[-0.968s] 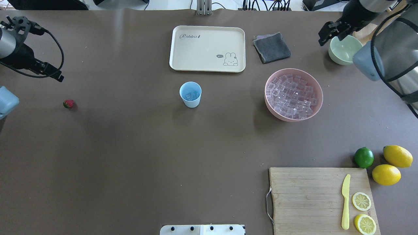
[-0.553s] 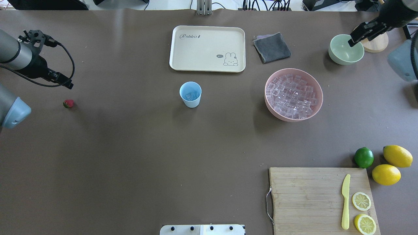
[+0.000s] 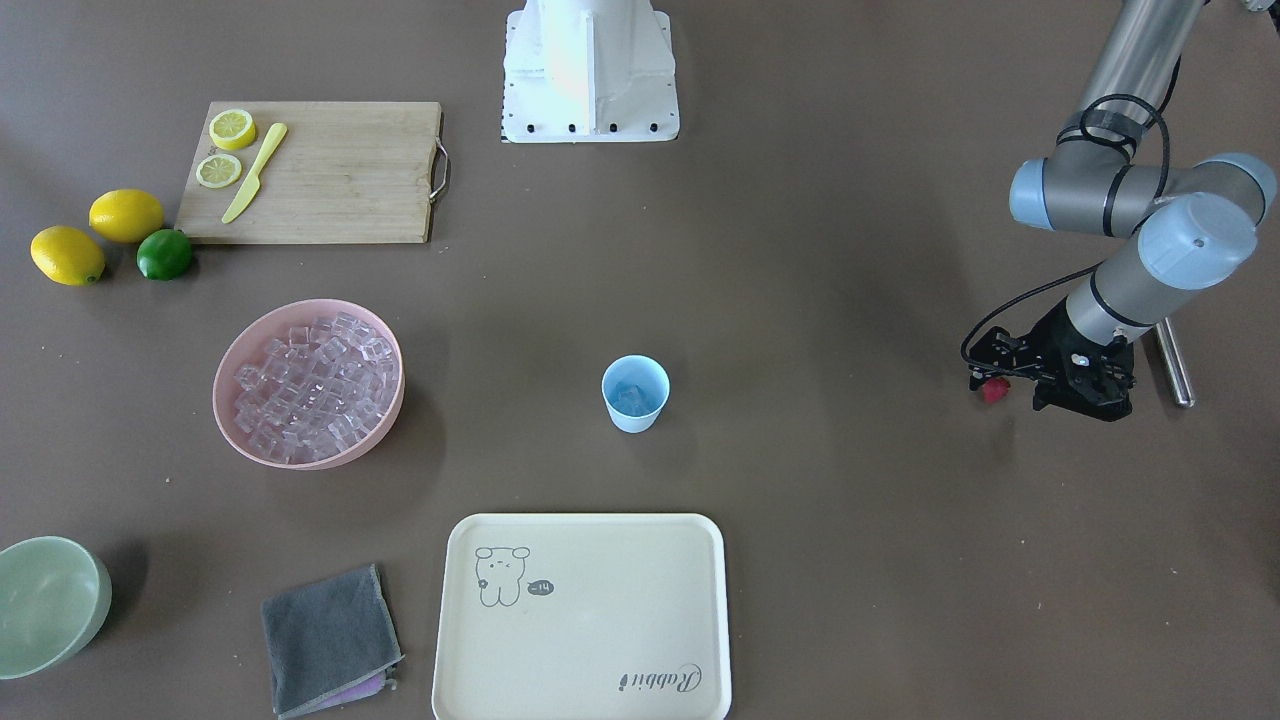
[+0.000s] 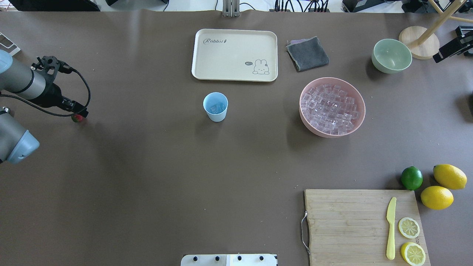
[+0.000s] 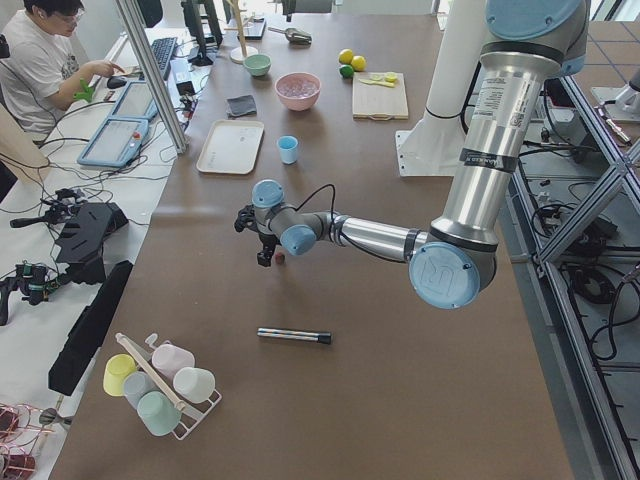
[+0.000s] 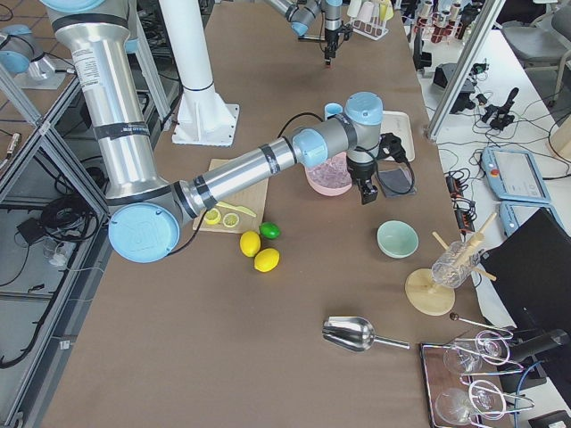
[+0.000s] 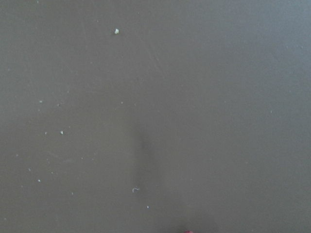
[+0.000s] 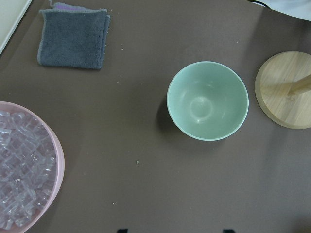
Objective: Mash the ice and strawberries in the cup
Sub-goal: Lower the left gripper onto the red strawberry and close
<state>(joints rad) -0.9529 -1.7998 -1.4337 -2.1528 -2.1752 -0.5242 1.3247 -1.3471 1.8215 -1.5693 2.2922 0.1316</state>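
Well off to the robot's left of the cup (image 4: 215, 106), the strawberry (image 4: 77, 118) lies on the counter (image 4: 147, 166) just under the left hand (image 4: 78, 111); I cannot tell whether that hand is clenched. Some ice (image 4: 216, 108) sits inside the cup. Far to the cup's right, the right hand (image 4: 439, 56) hangs released and empty.

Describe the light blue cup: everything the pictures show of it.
The cup is small, light blue plastic by its look, tapered toward the base, paler outside, with no handle. It stands upright and open on the brown table, just in front of the cream tray and apart from it. A few clear ice cubes lie at its bottom. Nothing else touches it.
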